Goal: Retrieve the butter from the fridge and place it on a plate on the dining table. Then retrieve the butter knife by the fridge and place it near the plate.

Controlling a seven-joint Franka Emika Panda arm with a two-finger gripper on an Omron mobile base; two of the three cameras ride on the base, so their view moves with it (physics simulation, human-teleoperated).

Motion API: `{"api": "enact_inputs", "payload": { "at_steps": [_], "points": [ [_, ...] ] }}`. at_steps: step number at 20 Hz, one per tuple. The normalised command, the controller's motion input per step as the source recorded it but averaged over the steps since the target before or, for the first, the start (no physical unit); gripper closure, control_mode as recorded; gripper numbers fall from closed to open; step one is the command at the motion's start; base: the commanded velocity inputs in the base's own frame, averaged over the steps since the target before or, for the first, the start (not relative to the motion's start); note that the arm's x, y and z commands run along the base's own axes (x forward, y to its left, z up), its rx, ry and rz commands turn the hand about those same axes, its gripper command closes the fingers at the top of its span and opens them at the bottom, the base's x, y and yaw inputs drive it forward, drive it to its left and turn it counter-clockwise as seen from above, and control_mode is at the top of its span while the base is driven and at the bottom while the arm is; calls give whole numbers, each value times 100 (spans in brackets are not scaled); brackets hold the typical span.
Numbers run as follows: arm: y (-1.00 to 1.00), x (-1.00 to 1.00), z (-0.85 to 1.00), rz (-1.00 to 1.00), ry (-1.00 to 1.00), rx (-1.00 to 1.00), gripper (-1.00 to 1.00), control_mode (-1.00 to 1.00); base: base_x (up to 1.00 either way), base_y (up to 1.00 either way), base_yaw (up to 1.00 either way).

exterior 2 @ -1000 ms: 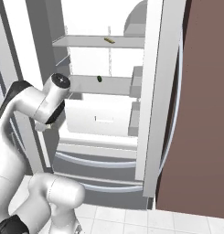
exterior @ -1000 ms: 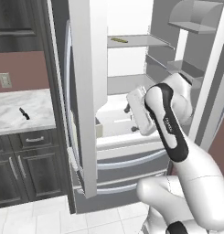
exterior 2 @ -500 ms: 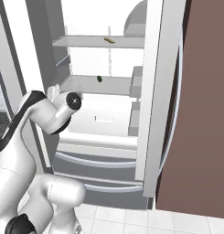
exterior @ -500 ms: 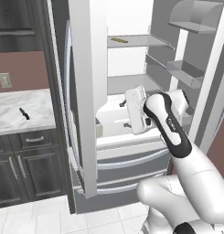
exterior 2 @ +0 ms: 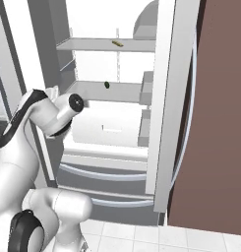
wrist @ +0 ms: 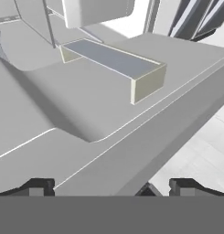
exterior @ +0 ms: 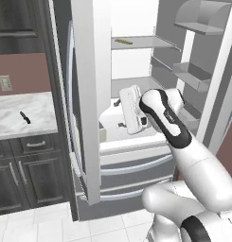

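Matt grey steel fridge beside a polished marble counter

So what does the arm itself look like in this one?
A glossy white arm of rounded segments with black bands at the joints, a black stripe with small grey lettering near the wrist, and a boxy white hand. The gripper has two small dark fingertips.

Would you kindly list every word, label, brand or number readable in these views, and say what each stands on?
None: no readable text appears anywhere.
The fridge, its shelves and drawers carry no lettering.
The wall outlet and the gripper show no marks either.
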Motion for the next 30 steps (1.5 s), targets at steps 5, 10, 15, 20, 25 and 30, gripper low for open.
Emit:
{"api": "enact_inputs", "payload": {
  "at_steps": [5,10,15,20,25,30],
  "points": [
    [34,35,0,7,-4,0,-100,-100,0,0,0],
    [30,21,0,4,-1,0,-100,-100,0,0,0],
    [44,2,0,1,-1,0,-100,-100,0,0,0],
    [65,0,0,0,0,0,-100,-100,0,0,0],
    [67,0,0,0,0,-2,-100,-100,0,0,0],
    [20,-23,32,-1,-2,-13,-100,-100,0,0,0]
  ]
}}
